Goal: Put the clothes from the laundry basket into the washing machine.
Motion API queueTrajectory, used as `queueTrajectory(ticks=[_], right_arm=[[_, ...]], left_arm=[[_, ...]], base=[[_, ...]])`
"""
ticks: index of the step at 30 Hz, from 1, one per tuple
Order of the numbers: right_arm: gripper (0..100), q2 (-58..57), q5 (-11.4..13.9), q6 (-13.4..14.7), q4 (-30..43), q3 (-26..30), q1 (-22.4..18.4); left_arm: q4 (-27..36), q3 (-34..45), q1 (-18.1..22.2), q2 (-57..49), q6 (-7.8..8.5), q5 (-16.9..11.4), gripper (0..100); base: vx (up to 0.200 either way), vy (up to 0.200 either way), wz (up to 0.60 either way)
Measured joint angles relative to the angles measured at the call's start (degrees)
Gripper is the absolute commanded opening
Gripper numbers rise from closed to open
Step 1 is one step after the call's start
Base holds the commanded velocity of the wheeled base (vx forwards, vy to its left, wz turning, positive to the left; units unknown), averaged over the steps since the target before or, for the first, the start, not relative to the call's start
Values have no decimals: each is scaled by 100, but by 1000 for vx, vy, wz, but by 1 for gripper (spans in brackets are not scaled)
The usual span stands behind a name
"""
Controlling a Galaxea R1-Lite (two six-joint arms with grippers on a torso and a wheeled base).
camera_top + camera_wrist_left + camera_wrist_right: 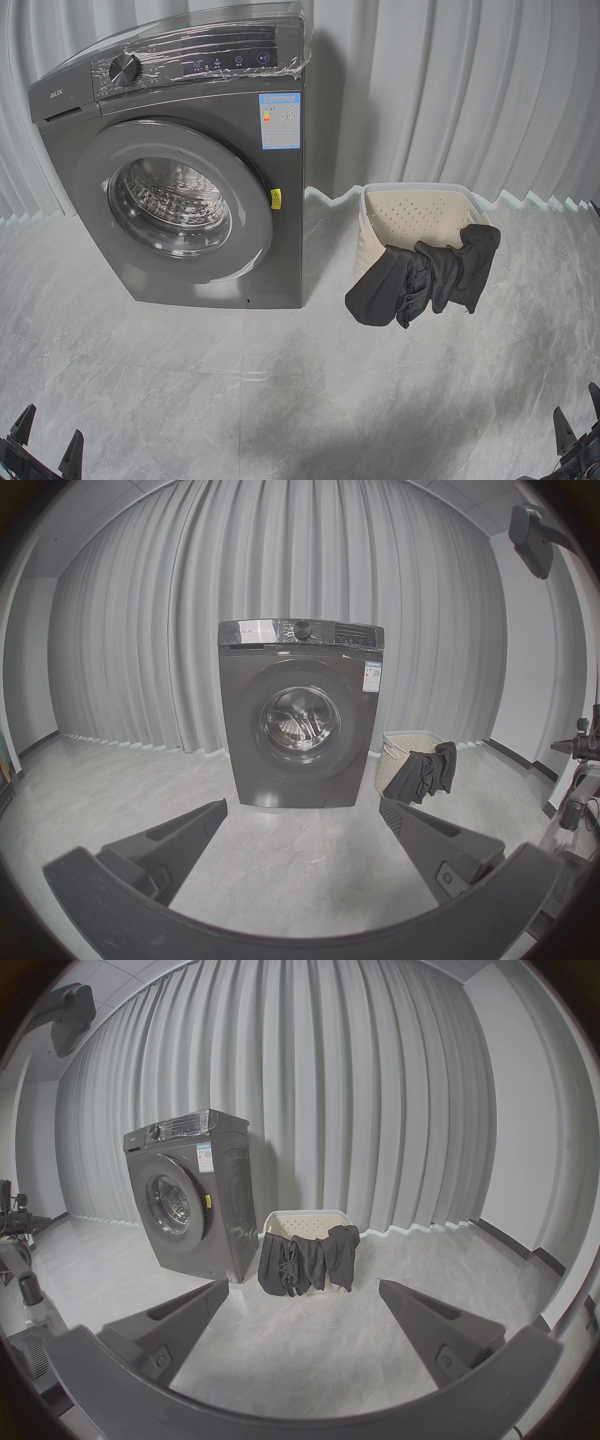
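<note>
You can see the washing machine (187, 250) standing on the grey floor (281, 387), at the floor's far edge, close to the white curtain (469, 94). Its round door (172, 203) is shut, and you can look through the glass at the shiny drum inside. A round knob (123, 69) sits on the top panel, and clear plastic wrap covers that panel. A blue label (279, 120) and a small yellow sticker (275, 199) are stuck on the front, on the side nearest the basket.

The laundry basket (412, 186) stands on the floor too, just beside the machine on your robot's right, also near the far edge by the curtain. It is pale, with little holes in its walls. The clothes (425, 275) are dark. They hang over the basket's near rim, part inside and part down the outside wall, and the lowest bit comes close to the floor.

The left gripper (301, 811) hangs low over the near edge of the floor, well apart from the machine and the basket. Its two fingers are spread wide apart and empty. The right gripper (301, 1288) hangs low on the other side, also at the near edge of the floor and well apart from the basket. Its fingers are spread wide as well, and they are empty too.
</note>
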Motion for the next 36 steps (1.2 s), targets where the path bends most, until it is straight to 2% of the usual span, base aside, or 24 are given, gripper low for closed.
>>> queueTrajectory(ticks=[31,36], right_arm=[[100,0,-2,2,-2,0,0],[100,0,-2,2,1,0,1]], left_arm=[[4,0,0,0,-16,7,100],[-5,0,0,0,-27,7,100]], base=[[0,-200,0],[0,0,0]])
